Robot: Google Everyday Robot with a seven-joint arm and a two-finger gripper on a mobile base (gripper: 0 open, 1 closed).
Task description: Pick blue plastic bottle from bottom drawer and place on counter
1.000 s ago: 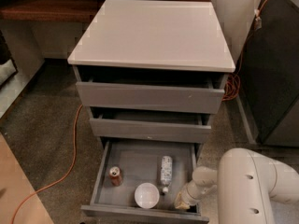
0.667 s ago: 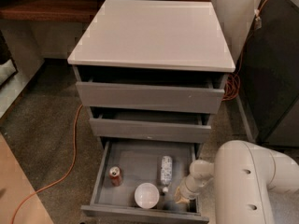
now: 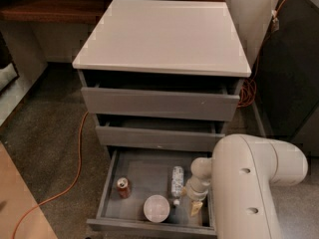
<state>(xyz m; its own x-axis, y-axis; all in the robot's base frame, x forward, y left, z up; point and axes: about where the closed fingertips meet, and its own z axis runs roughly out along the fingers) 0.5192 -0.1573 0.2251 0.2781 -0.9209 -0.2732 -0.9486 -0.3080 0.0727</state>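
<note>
So the end effector (image 3: 195,205) is down in the bottom drawer (image 3: 142,171), lower right of the frame, just right of the blue plastic bottle (image 3: 177,180). It doesn't look like it's got hold of it, and I honestly can't tell if it's open or closed from here.

The bottle's lying flat on the drawer floor, running front to back.

If it were me, I'd slide left until it's centred over the bottle's middle, then grab across the narrow width so it doesn't roll. Watch the white bowl (image 3: 156,208) just below and left of the bottle. The red can (image 3: 123,187) is well apart, no worry. Lift clear of the drawers above before heading to the counter (image 3: 164,34).
</note>
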